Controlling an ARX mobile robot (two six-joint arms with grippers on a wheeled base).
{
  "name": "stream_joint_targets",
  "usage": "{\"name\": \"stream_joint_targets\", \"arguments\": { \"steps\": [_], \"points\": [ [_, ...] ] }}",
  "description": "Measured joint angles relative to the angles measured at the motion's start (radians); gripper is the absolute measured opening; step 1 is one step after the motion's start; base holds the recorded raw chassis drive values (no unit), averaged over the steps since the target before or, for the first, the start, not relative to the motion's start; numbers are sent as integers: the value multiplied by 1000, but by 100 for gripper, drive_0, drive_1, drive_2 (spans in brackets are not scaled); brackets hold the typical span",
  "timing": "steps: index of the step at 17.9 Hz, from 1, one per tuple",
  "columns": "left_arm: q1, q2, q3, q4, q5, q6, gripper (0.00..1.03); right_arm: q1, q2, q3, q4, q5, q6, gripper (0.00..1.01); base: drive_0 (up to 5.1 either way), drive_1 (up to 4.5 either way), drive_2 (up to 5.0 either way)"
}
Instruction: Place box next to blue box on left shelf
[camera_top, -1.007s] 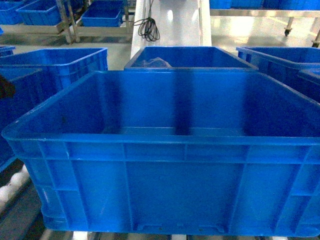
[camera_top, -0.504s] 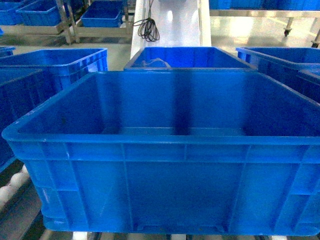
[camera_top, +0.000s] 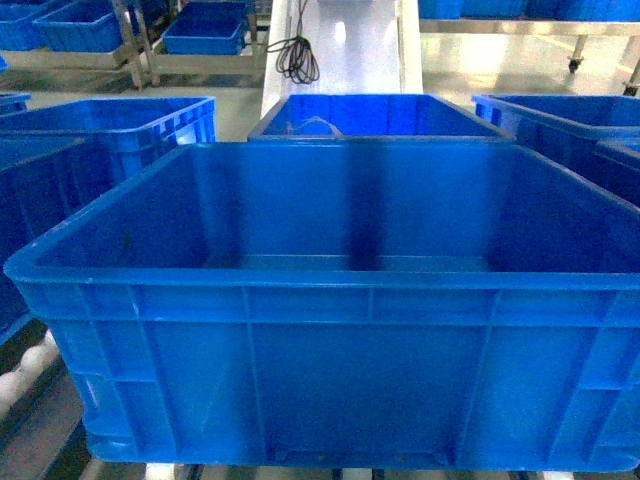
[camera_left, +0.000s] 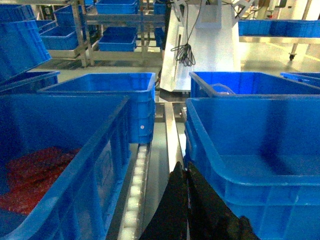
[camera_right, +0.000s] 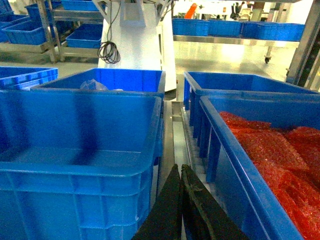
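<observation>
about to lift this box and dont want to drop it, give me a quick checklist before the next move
1. Box empty inside: ok, bare floor in the head view.
2. Left gripper at the box's left wall: ok, in the gap beside it, fingers together.
3. Right gripper at the box's right wall: ok, in the gap beside it, fingers together.
4. Either gripper actually gripping the rim: cannot tell.
5. Neighbouring crates clear of the box: ok, red-filled crate stands apart.
6. Left shelf spot free: cannot tell, not identifiable.

Large blue box (camera_top: 330, 330): upright, empty, thick rim, ribbed walls, on roller conveyor, fills head view.
</observation>
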Motion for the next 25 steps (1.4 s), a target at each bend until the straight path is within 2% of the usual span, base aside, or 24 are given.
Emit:
{"name": "stream_joint_targets", "arguments": {
  "steps": [3, 7, 8, 9, 11, 12, 13, 17, 18, 20, 21, 22, 24, 25],
  "points": [
    [0, -80, 0, -82, 0, 0, 2, 0, -59, 0, -62, 0, 0, 2, 0, 0, 0],
    [0, -127, 0, -132, 0, 0, 2, 0, -94, 0, -100, 0, 0, 2, 0, 0, 0],
    [0, -149, 0, -149, 0, 0, 2, 0, -119, 0, -134, 0, 0, 2, 0, 0, 0],
    [0, -167, 0, -168, 0, 0, 2, 0, -226, 0, -285, -3, 0, 2, 0, 0, 0],
    [0, -201, 0, -207, 0, 0, 2, 0, -272, 0, -293, 0, 0, 2, 0, 0, 0],
    [0, -329, 0, -378, 1, 1, 2, 0, -273, 0, -288, 0, 0, 2, 0, 0, 0],
    [0, -352, 3, -351, -1, 2, 2, 0, -273, 0, -287, 0, 0, 2, 0, 0, 0],
    [0, -353, 0, -371, 0, 4, 2, 0, -273, 0, -288, 0, 0, 2, 0, 0, 0],
    [0, -353, 0, -370, 0, 4, 12, 0, -273, 0, -288, 0, 0, 16, 0, 0, 0],
    [0, -353, 0, -370, 0, 4, 33, 0, -273, 0, -289, 0, 0, 34, 0, 0, 0],
    [0, -353, 0, -370, 0, 4, 44, 0, -273, 0, -288, 0, 0, 47, 0, 0, 0],
    [0, -353, 0, -370, 0, 4, 58, 0, -273, 0, -288, 0, 0, 62, 0, 0, 0],
    [0, -353, 0, -370, 0, 4, 78, 0, -273, 0, -288, 0, 0, 80, 0, 0, 0],
    [0, -353, 0, -370, 0, 4, 93, 0, -273, 0, -288, 0, 0, 95, 0, 0, 0]
  ]
}}
